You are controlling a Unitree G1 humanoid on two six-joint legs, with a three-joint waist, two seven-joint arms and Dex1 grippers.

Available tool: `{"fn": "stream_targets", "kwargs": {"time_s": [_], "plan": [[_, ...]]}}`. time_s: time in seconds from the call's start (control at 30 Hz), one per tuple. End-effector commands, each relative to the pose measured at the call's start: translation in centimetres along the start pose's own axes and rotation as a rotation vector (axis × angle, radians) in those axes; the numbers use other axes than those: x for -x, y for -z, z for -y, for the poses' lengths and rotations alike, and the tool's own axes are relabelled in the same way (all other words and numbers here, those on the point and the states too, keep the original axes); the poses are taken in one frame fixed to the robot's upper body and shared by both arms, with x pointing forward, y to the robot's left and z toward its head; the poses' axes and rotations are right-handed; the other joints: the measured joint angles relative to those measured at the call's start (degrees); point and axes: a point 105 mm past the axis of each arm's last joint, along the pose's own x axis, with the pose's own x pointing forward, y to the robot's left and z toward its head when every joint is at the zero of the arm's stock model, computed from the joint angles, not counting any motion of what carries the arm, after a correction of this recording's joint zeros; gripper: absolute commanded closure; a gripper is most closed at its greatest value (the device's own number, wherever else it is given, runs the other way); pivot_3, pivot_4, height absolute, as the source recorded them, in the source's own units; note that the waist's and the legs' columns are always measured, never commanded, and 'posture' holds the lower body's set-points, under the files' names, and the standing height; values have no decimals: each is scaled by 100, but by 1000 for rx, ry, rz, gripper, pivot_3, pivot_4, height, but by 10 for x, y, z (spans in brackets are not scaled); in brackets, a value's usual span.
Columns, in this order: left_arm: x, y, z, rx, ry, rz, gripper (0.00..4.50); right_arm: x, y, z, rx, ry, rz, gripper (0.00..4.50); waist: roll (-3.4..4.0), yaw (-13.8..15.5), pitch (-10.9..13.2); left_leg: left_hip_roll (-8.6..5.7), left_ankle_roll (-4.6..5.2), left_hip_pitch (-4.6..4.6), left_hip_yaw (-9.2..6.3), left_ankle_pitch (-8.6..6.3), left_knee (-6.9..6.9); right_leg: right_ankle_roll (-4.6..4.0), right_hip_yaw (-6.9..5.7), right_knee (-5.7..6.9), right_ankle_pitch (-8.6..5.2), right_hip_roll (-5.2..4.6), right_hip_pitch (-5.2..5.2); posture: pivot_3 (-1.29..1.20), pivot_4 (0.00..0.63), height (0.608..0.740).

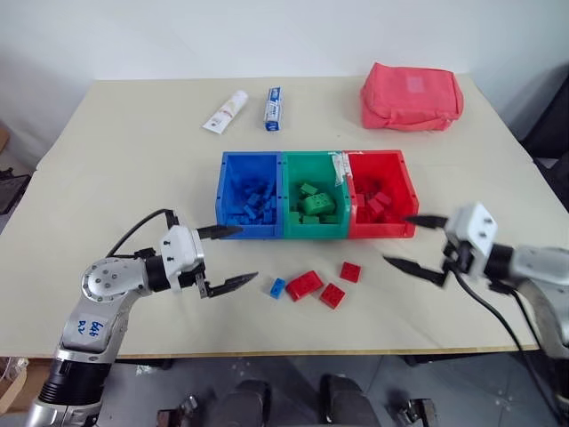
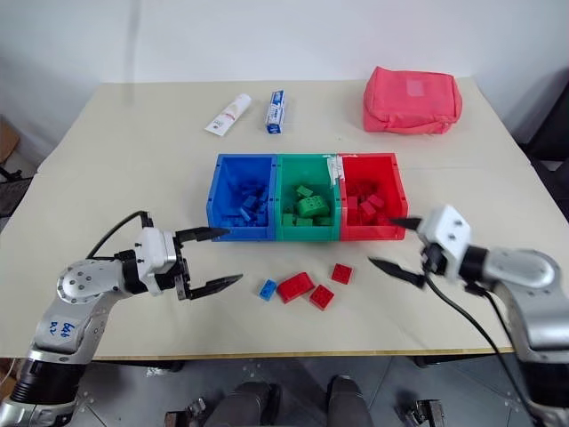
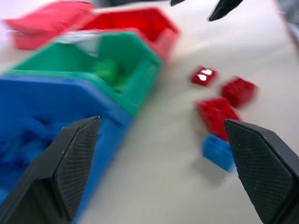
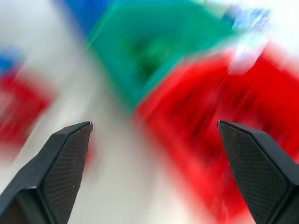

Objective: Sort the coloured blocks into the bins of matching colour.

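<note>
Three joined bins stand in a row at mid-table: blue (image 1: 251, 233), green (image 1: 313, 233) and red (image 1: 380, 232), each holding blocks of its own colour. On the table in front of them lie a small blue block (image 1: 277, 287) and three red blocks (image 1: 304, 284) (image 1: 333, 295) (image 1: 350, 272). My left gripper (image 1: 247, 254) is open, just left of the loose blocks and level with the blue bin's front corner. My right gripper (image 1: 396, 239) is open and empty, hovering right of the loose blocks by the red bin's front right corner.
A pink-red fabric pouch (image 1: 412, 96) lies at the back right. Two tubes (image 1: 226, 111) (image 1: 274, 108) lie at the back behind the blue bin. The table's front edge (image 1: 293, 354) runs close below the loose blocks.
</note>
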Motion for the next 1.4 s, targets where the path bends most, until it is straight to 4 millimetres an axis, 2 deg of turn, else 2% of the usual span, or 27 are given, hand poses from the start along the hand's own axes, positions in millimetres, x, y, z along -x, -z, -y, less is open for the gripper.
{"fn": "stream_targets", "kwargs": {"time_s": [0.03, 0.1, 0.23, 0.43, 0.6, 0.7, 0.93, 1.0, 1.07, 1.13, 1.2, 1.27, 1.4], "plan": [[3, -3, 1, -18, 22, 9, 0, 13, 5, -4, 46, -33, -36, 31, 0, -53, 0, 4, -3, 9, 2, 1, -2, -1, 1, 6, 0, 0, 3, 0, 150, 740], [4, -2, 0, -11, 23, 10, 0, 10, 8, -6, 33, -35, -36, 31, 1, -108, 0, 15, -15, 22, 4, 7, -8, -10, 2, 14, 2, 2, 7, 0, 150, 740], [5, -3, -3, -7, 0, 34, 0, -11, 11, -15, -30, -106, -88, 31, 1, -140, 0, 19, -24, 28, 3, 13, -12, -17, 2, 28, 3, 3, 3, 0, 150, 740], [3, -4, -3, -6, 4, 36, 0, -66, -9, -16, -64, -105, -56, 31, 1, -124, 0, 16, -23, 19, -1, 12, -11, -17, -1, 25, 3, -1, -6, 0, 150, 740], [4, -4, 2, -7, 2, 29, 0, -94, -6, -23, -62, -150, -90, 31, 0, -68, 0, 6, -18, 9, -11, 8, -9, -17, -11, 20, 3, -7, -10, 0, 150, 740], [5, -4, 5, -5, -1, 24, 0, -99, -1, -26, -42, -175, -125, 630, 1, -70, 0, 4, -13, 9, -9, 6, -5, -16, -10, 18, 3, -7, -8, 0, 150, 740], [3, -6, 6, -3, -5, 33, 0, -103, -8, -33, -46, -231, -103, 2978, 0, -75, 0, 10, -19, 12, -9, 7, -1, -17, -10, 24, 3, -4, -5, 0, 150, 740], [2, -9, 5, 3, -12, 48, 0, -99, -13, -30, -51, -216, -77, 3078, 0, -76, 0, 10, -19, 13, -9, 7, -2, -17, -10, 24, 3, -4, -5, 0, 150, 740], [2, -13, 0, 28, -54, 79, 0, -90, -30, -21, -49, -169, 16, 3078, 0, -74, 0, 10, -19, 12, -9, 7, -5, -17, -10, 23, 3, -5, -7, 0, 150, 740], [2, -18, -8, 52, -102, 109, 0, -81, -46, -1, -47, -61, 107, 3078, 0, -65, 0, 9, -18, 11, -9, 7, -7, -17, -10, 22, 3, -5, -8, 0, 150, 740], [1, -22, -17, 83, -165, 149, 0, -72, -69, 36, -86, 126, 206, 3078, 0, -65, 2, 8, -18, 11, -9, 7, -4, -16, -10, 23, 3, -5, -7, 0, 150, 740], [0, -25, -21, 99, -191, 168, 0, -67, -84, 63, -108, 263, 262, 3078, 1, -95, 2, 6, -19, 11, -3, 8, 2, -14, -4, 28, 5, -3, -9, 0, 150, 740], [-4, -25, -21, 103, -187, 168, 0, -66, -94, 98, -160, 435, 291, 3078, 0, -133, 1, 14, -26, 16, -8, 11, -14, -20, -10, 29, 3, 1, -11, 0, 150, 740]]}}
